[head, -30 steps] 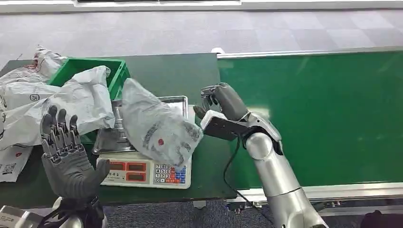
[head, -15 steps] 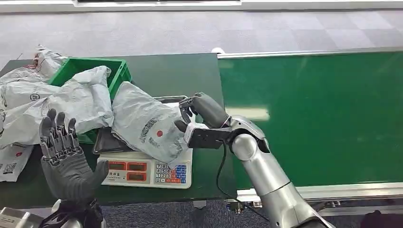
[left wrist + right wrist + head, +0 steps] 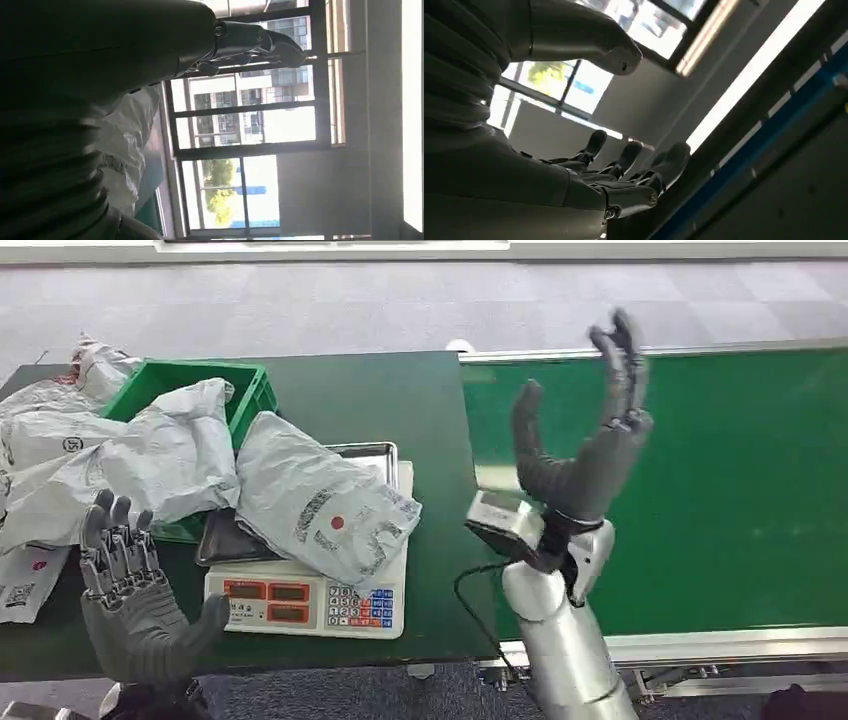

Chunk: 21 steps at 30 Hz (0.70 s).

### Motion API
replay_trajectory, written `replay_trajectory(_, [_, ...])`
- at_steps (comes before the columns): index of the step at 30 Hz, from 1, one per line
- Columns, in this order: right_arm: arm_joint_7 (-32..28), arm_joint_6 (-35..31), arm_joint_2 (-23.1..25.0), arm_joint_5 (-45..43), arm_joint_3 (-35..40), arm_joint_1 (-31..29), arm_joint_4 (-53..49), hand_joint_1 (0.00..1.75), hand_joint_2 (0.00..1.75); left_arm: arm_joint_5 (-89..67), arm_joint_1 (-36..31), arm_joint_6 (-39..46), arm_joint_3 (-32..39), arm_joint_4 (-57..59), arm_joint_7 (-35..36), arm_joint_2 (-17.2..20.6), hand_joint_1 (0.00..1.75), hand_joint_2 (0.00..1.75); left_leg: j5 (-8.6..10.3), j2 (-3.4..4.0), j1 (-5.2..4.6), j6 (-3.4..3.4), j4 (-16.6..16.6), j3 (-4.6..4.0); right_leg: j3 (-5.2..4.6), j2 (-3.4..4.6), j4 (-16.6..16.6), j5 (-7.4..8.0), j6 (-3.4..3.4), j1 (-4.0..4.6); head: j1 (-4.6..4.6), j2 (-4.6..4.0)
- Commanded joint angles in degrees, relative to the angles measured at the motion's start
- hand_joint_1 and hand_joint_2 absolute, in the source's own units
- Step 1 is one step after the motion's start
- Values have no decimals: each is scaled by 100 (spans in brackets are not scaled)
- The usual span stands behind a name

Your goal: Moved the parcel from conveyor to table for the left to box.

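A grey plastic parcel point(image 3: 325, 508) with a red dot lies across the steel pan of the scale point(image 3: 310, 603) on the dark green table point(image 3: 360, 400). My right hand point(image 3: 585, 440) is raised over the conveyor belt's left part, fingers spread upward, holding nothing; its thumb and fingers point(image 3: 624, 172) are apart in the right wrist view. My left hand point(image 3: 135, 590) stands upright at the table's front left, fingers up and apart, empty. The left wrist view has its fingers point(image 3: 260, 42) against windows and a white bag point(image 3: 127, 145) beside it.
A green box point(image 3: 245, 390) at the table's back left holds a white-grey bag point(image 3: 175, 455). More bags point(image 3: 40, 440) pile at the left edge. The green conveyor belt point(image 3: 720, 480) runs to the right with a metal rim.
My right hand let go of the parcel on the scale, drew back to the right and rose with fingers spread. The parcel settled flatter on the pan. The left hand sank slightly.
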Motion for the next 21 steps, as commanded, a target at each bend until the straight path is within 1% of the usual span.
replay_trajectory(1, [-147,138,214,-216,-1027,1214,-3493,0,175,-1069,-967,29,-566,1875,233,218,0,175,11,-84,1,-9,-20,9,33,-68,-21,-11,14,-3,2,0])
replay_trajectory(2, [-147,138,214,-240,-959,1224,-3439,0,175,-1233,-1136,-2,-609,2114,288,215,0,175,12,-69,-4,-7,-19,7,25,-56,-18,-9,13,-5,2,0])
replay_trajectory(3, [-147,138,214,-240,-959,1224,-3439,0,175,-1233,-1136,-2,-609,2114,288,215,0,175,7,-35,-14,-3,-15,11,17,-29,-13,-6,11,-7,-2,0])
replay_trajectory(4, [-147,138,214,-240,-959,1224,-3439,0,175,-1233,-1136,-2,-609,2114,288,215,0,175,9,-45,-11,-7,-24,19,30,-36,-24,-5,14,-6,2,0])
replay_trajectory(5, [-147,138,214,-240,-959,1224,-3439,0,175,-1233,-1136,-2,-609,2114,288,215,0,175,2,-17,-8,-1,-15,16,23,-19,-20,-2,12,-5,-2,0])
replay_trajectory(6, [-147,138,214,-240,-959,1224,-3439,0,175,-1233,-1136,-2,-609,2114,288,215,0,175,6,-16,-5,-7,-24,20,30,-16,-30,2,14,-8,0,0])
replay_trajectory(8, [-147,138,214,-240,-959,1224,-3439,0,175,-1233,-1136,-2,-609,2114,288,215,0,175,-1,11,-10,0,-13,17,18,2,-17,2,16,-14,2,0])
replay_trajectory(10, [-147,138,214,-375,-716,1196,-3101,0,175,-2331,-1393,-170,-878,2600,855,397,0,175,-2,15,-9,-3,-17,26,22,7,-18,4,15,-14,0,0])
replay_trajectory(11, [153,138,214,-113,-434,1195,-3153,0,175,-2800,-1378,-188,-911,2654,995,393,0,175,3,10,-6,-7,-28,38,34,6,-30,8,15,-11,0,0])
replay_trajectory(12, [153,138,214,-113,-434,1195,-3153,0,175,-2800,-1378,-188,-911,2654,995,393,0,175,2,7,-8,-5,-23,37,33,2,-24,6,14,-13,0,0])
replay_trajectory(13, [297,138,214,108,-66,1601,-3546,0,175,-3000,-1633,-67,-994,2969,1077,422,0,175,4,7,-8,-9,-32,42,36,5,-31,8,15,-13,0,0])
replay_trajectory(14, [-147,138,214,-403,-415,1360,-2977,0,175,-3399,-1853,118,-1140,3487,1133,422,0,175,-2,25,-10,-2,-16,33,23,18,-16,6,15,-14,-2,0])
replay_trajectory(15, [-147,138,214,-443,-464,952,-2510,0,175,-3803,-2090,180,-1280,3937,1275,428,0,175,6,2,-9,-6,-27,39,37,-3,-27,7,16,-14,0,0])
replay_trajectory(16, [-147,138,214,-400,-261,1189,-2650,0,175,-4190,-2301,435,-1420,4325,1431,449,0,175,13,-13,-5,-11,-39,44,48,-12,-41,11,17,-11,0,0])
replay_trajectory(17, [-147,138,214,-393,-81,1196,-2511,0,175,-4803,-2631,677,-1658,4933,1811,451,0,175,7,14,-9,-5,-25,43,35,9,-25,11,16,-14,-2,0])
replay_trajectory(18, [-147,138,214,-349,1,1187,-2447,0,175,-5144,-2841,972,-1807,5305,1963,445,0,175,16,-8,-8,-10,-42,49,47,-9,-40,14,17,-14,2,0])
replay_trajectory(19, [-147,138,214,-287,183,1366,-2529,0,175,-5540,-2919,1155,-1770,5572,2081,349,0,175,21,-22,-7,-13,-47,49,54,-19,-46,15,18,-13,-2,0])
replay_trajectory(20, [-147,138,214,-308,273,1191,-2278,0,175,-6052,-3401,1460,-2009,6367,2458,236,0,175,14,-11,-11,-5,-31,44,46,-13,-29,9,16,-16,0,0])
replay_trajectory(21, [-147,138,214,-314,364,1194,-2225,0,175,-6129,-3557,1540,-2054,6658,2501,184,0,175,20,-13,-10,-11,-35,44,47,-12,-35,14,18,-16,2,0])
